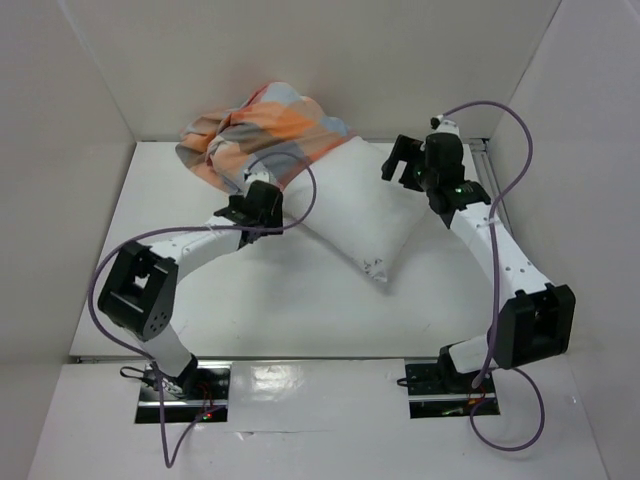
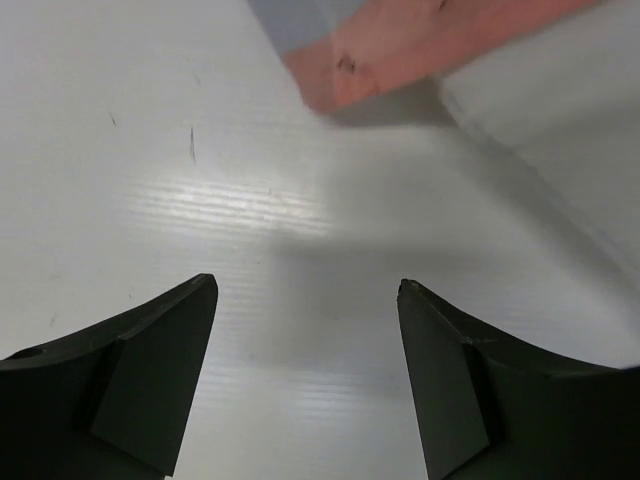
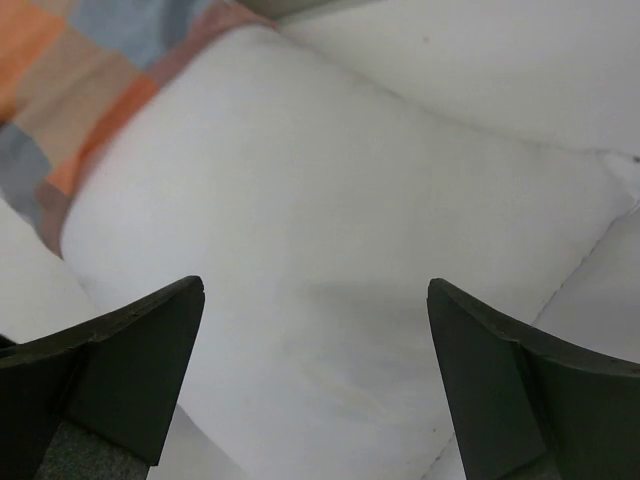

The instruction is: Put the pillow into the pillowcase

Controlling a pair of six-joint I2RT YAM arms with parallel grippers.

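- Surface point(image 1: 260, 300): white, with faint scratches; I see white wall panels point(image 1: 300, 60) closing in the back and both sides.
- Pillow point(image 1: 365, 205): lies mid-surface, its far end inside the pillowcase point(image 1: 260, 130), which is bunched against the back wall.
- Left end effector point(image 2: 308, 285): released, over bare surface beside a pillowcase edge.
- Right end effector point(image 3: 316, 285): released, above the pillow, holding nothing.

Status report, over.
Left gripper open, empty. Right gripper open, empty. Pillow's far end in pillowcase, rest out. Left arm's cable loops above them.
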